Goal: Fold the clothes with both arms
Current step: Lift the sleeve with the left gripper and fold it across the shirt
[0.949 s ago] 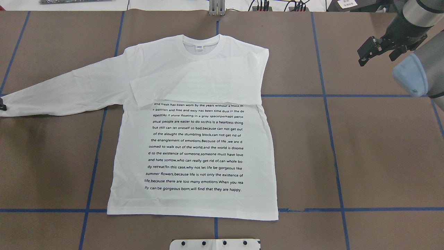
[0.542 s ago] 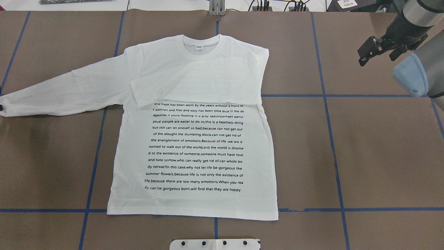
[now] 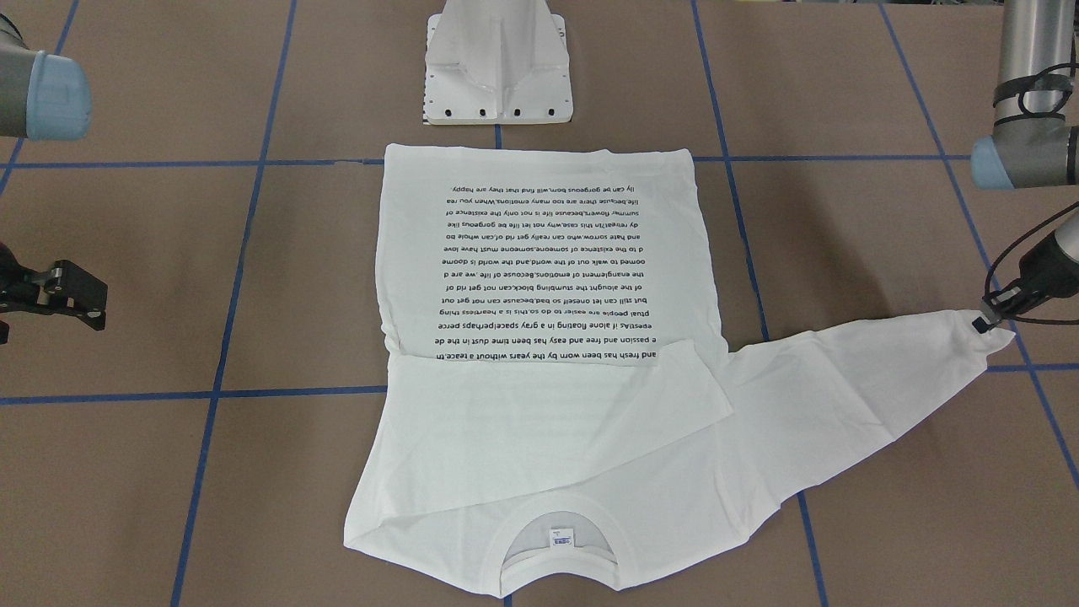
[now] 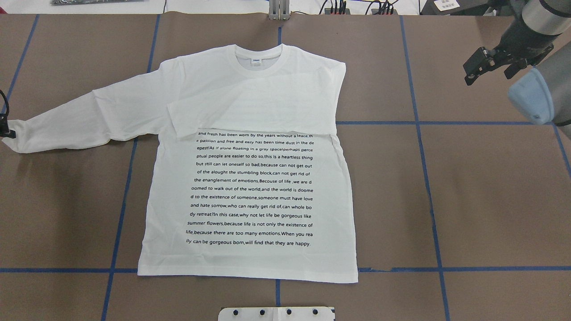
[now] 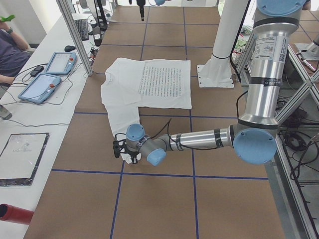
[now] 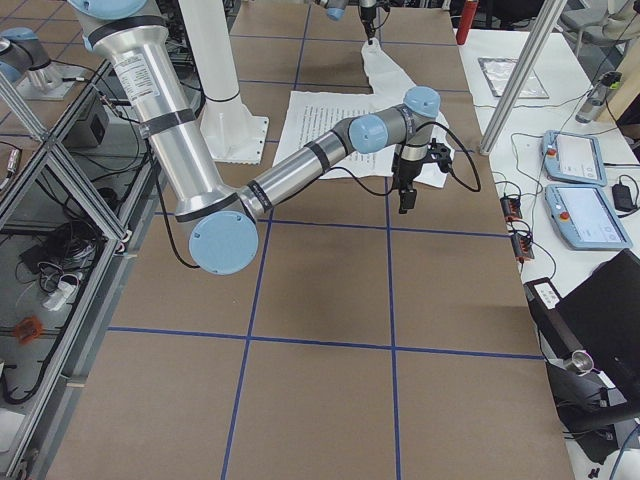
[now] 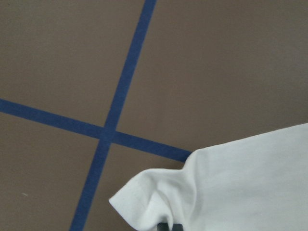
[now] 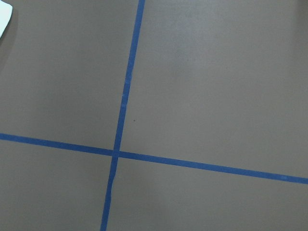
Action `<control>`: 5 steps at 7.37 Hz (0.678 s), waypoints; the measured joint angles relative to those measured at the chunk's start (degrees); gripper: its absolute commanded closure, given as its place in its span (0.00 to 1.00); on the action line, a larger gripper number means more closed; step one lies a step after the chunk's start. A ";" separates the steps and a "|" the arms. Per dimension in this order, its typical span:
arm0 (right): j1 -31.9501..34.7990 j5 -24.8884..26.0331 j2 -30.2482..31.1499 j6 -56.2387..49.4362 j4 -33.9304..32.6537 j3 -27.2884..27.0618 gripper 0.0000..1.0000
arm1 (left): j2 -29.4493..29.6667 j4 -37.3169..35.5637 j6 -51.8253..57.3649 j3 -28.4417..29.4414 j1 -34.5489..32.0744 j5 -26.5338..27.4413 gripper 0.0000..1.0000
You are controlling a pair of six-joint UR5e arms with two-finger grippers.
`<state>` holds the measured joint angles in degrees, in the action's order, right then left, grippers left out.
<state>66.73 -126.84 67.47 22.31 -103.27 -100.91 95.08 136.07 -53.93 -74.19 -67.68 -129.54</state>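
Between the fingertips of the left gripper (image 3: 985, 323) sits the cuff (image 7: 144, 204) of the outstretched sleeve, pinched and raised slightly off the table (image 4: 490, 200). The rest of the white T-shirt (image 4: 250, 196) lies flat, stretching away from that gripper, its other sleeve (image 4: 254, 111) folded across the chest. Well off on the shirt's far side, the right gripper (image 3: 94, 303) hangs with fingers spread, holding nothing. I'd judge the cotton light, limp and quick to sag or wrinkle, best taken at cuffs, hems or shoulders. Printed lines include "this is a heartless thing" and end "will find that they are happy."; the neck tag (image 4: 256, 62) is too small to read.
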 measured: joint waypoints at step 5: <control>0.77 -0.05 4.76 -0.08 0.05 -2.13 0.00 | 20.16 -33.24 -7.83 -13.97 0.60 -2.93 1.00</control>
<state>67.49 -126.89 72.23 22.24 -103.22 -103.03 115.24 102.83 -61.76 -88.16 -67.08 -132.47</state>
